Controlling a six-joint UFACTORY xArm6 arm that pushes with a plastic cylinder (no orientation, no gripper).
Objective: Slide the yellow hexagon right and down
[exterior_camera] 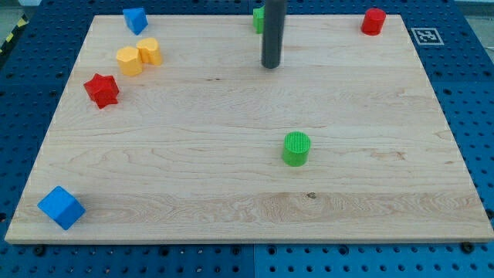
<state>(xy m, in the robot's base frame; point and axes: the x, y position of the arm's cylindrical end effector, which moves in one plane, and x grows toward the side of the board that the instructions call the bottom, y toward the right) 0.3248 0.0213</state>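
Two yellow blocks sit touching at the view's upper left: a yellow hexagon and, just to its upper right, a second yellow block whose shape I cannot make out. My tip is the lower end of a dark rod near the top centre of the wooden board. It stands far to the right of the yellow pair and touches no block.
A red star lies below left of the hexagon. A blue block is at the top left, another blue cube at the bottom left. A green block is partly hidden behind the rod. A red cylinder is top right, a green cylinder centre right.
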